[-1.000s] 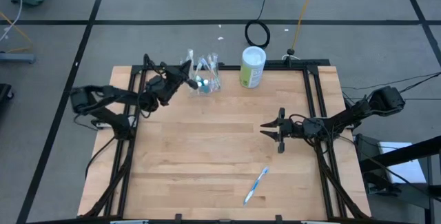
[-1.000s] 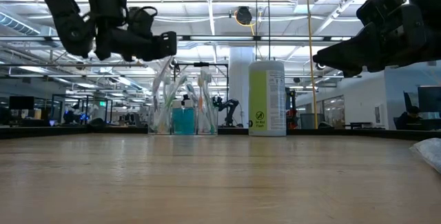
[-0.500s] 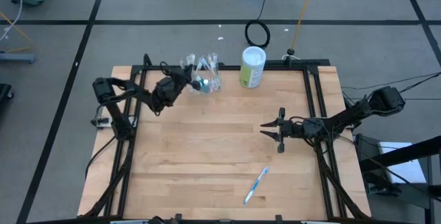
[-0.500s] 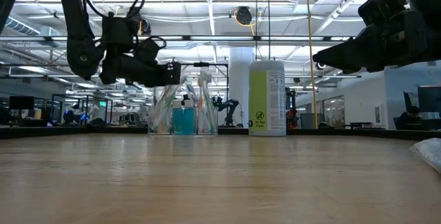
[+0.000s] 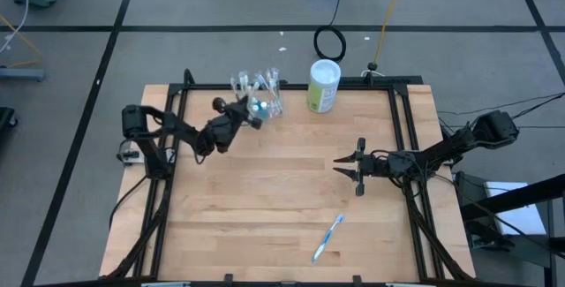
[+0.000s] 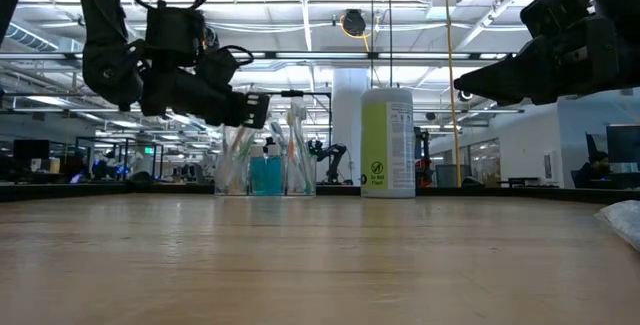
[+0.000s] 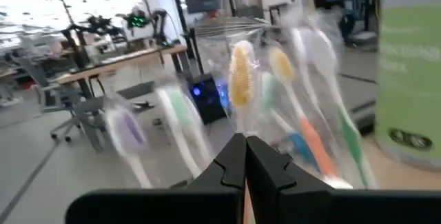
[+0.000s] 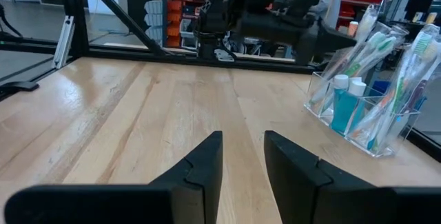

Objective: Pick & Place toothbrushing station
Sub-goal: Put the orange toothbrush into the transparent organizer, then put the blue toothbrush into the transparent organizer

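The toothbrushing station [image 5: 261, 101] is a clear holder with pastel toothbrushes and blue tubes. It stands on its base near the table's far edge, left of centre, and also shows in the low view [image 6: 266, 160] and the right wrist view [image 8: 365, 107]. My left gripper [image 5: 253, 120] is shut, just on the near-left side of the holder; its tips point at the brushes [image 7: 275, 93]. My right gripper [image 5: 338, 163] is open and empty above the table's right half. A loose blue-and-white toothbrush [image 5: 327, 238] lies flat near the near edge. My left gripper [image 7: 244, 148] has its shut fingertips right at the holder's near side, coming level and slanting from the table's near left. I cannot tell whether they touch it.
A taller white-and-green canister [image 5: 324, 86] stands upright just right of the station at the far edge, and shows in the low view [image 6: 388, 143]. Black frame rails [image 5: 402, 128] run along the table's sides. Bare wood [image 5: 265, 199] lies in the middle of the table.
My left gripper has come down and gone a little toward the table's right and near edges, ending at the station's near-left side. The station stands where it was. My right arm has kept still.
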Robot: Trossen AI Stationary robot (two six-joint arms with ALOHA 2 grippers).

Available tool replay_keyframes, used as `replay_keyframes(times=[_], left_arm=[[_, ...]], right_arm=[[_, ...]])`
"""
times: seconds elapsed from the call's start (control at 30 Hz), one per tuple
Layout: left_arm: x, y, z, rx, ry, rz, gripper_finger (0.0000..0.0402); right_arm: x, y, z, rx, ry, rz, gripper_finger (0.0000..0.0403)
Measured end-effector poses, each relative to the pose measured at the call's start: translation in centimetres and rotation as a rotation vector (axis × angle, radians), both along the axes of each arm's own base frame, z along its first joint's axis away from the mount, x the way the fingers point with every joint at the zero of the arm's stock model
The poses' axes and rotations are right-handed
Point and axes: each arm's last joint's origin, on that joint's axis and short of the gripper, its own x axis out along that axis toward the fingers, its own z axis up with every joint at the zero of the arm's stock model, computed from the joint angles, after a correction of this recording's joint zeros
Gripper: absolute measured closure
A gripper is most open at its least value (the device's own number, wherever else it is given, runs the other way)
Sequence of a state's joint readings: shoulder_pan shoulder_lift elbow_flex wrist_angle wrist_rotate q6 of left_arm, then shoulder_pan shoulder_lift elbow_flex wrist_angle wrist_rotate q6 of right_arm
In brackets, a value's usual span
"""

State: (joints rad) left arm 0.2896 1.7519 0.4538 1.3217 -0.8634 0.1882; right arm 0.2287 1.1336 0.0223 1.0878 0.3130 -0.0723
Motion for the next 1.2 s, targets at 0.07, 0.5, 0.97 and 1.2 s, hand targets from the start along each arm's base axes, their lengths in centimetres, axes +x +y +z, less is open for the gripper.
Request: replay_keyframes(times=[0.07, 0.5, 0.97, 1.2], left_arm=[[0.2, -0.6, -0.4, -0.025, 0.014, -0.014, 0.0393], [-0.4, -0.8, -2.6, -0.163, 0.063, 0.123, 0.0376], [-0.4, -1.4, -2.8, -0.167, 0.050, 0.139, 0.0290], [0.0, -4.3, 0.2, -0.135, -0.062, 0.075, 0.0241]], right_arm=[[0.0, 0.0, 0.0, 0.010, -0.001, 0.000, 0.0300], [0.0, 0.0, 0.0, 0.094, -0.007, -0.004, 0.0300], [0.0, 0.0, 0.0, 0.120, -0.008, -0.005, 0.0300], [0.0, 0.0, -0.1, 0.118, -0.003, -0.006, 0.0300]])
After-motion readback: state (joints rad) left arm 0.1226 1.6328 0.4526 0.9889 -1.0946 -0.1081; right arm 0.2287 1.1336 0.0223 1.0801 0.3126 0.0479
